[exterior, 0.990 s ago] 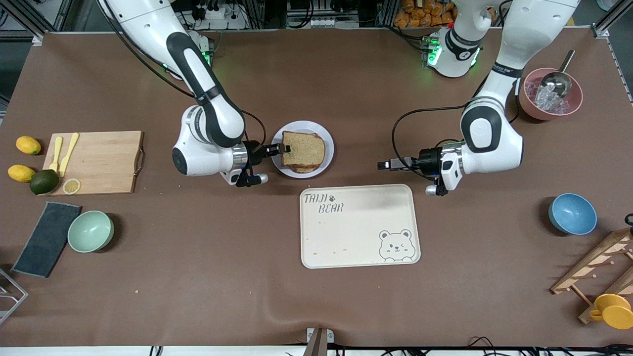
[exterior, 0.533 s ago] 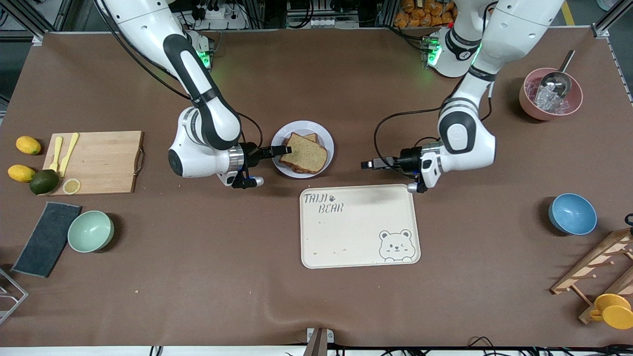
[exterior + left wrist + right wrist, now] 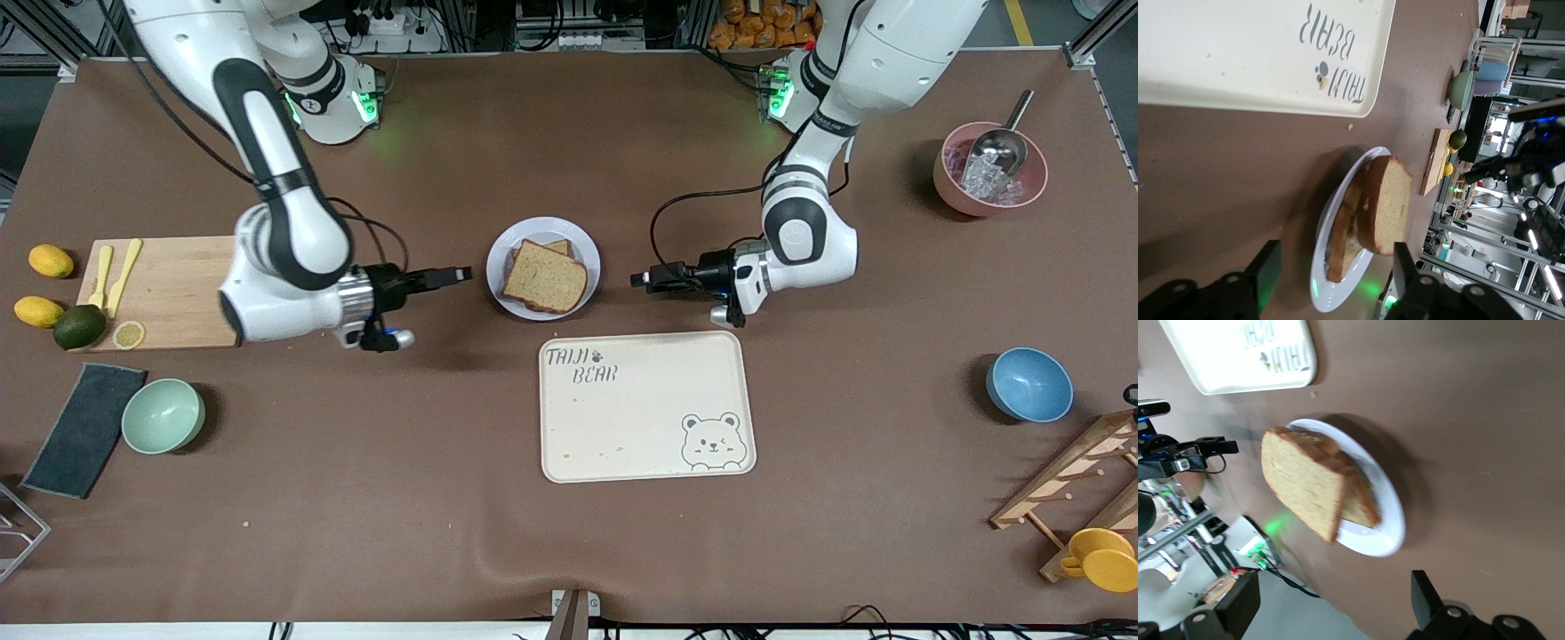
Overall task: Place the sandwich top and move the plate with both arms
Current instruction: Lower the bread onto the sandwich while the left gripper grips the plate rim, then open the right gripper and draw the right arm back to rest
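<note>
Item: square tan-brown bread slice with darker crust, the sandwich top (image 3: 545,276). It lay skewed on the lower slices, on the small round pale lavender-white plate (image 3: 504,246), a corner reaching toward the rim.

Item: right gripper (image 3: 449,276), black, two-fingered. It was high above the table, beside the plate toward the right arm's end, apart from the rim. The fingers stood wide apart and held nothing; the plate and stack lay straight ahead of them in the right wrist view.

Item: left gripper (image 3: 642,278), black, two-fingered. It was beside the plate toward the left arm's end, just short of the rim. The jaws were parted and empty, the plate's edge between and ahead of the fingers (image 3: 1265,273) in the left wrist view.

Item: cream rectangular tray with bear drawing (image 3: 646,462), nearer the front camera than the plate.

Stage, as judged: top placed; right gripper backing away from the plate.

Risks, as judged:
- The rim is shallow; fingers coming in too high could nudge the plate, not pinch it.
- Uneven lifting would tilt the plate, and the skewed top slice could slide off.
- Hard contact from one side alone could push the plate toward the other gripper.
</note>
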Robot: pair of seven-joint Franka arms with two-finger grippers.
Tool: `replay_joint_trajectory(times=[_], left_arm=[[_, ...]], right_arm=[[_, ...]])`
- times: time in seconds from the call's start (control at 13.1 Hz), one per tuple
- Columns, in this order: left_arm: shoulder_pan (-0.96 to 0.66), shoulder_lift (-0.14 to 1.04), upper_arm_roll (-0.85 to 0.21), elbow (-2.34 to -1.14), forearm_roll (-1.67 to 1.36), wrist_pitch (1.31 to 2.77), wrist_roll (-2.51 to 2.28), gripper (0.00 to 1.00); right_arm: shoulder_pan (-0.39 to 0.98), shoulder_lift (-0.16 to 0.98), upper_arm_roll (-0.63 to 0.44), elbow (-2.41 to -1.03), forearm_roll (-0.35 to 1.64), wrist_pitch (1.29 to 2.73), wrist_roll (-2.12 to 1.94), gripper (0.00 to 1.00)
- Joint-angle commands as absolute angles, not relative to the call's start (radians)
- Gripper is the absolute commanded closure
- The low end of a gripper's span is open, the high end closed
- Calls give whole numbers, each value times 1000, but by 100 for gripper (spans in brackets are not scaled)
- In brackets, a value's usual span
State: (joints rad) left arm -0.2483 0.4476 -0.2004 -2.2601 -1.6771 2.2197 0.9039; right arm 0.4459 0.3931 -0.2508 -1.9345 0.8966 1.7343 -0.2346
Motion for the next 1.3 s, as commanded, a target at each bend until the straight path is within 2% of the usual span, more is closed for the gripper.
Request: replay_joint_trajectory(times=[0.0, 0.08, 0.23, 0.69, 0.84, 0.99, 1.14, 1.22], left_arm=[[-253, 439, -206, -2318, -1775, 2232, 1056, 28], [-253, 442, -216, -2322, -1788, 2232, 1074, 29], [-253, 454, -239, -2322, -1792, 2230, 1103, 37], [-256, 525, -307, -2313, -1959, 2226, 1253, 42], [-256, 549, -307, -2307, -1959, 2224, 1296, 54], [-258, 572, -307, -2301, -1959, 2224, 1310, 55], [-264, 600, -308, -2287, -1960, 2224, 1353, 66], [-265, 607, -308, -2275, -1960, 2224, 1353, 66]], right_arm=[[446, 385, -348, -1847, 764, 1599, -224, 0], [445, 387, -380, -1824, 714, 1562, -233, 0], [422, 388, -428, -1777, 622, 1511, -236, 0], [262, 405, -434, -1622, 362, 1503, -483, 0], [235, 403, -439, -1570, 313, 1502, -483, 0], [241, 403, -437, -1502, 227, 1502, -503, 0], [258, 402, -431, -1425, 186, 1499, -503, 0], [258, 400, -431, -1398, 186, 1482, -503, 0]])
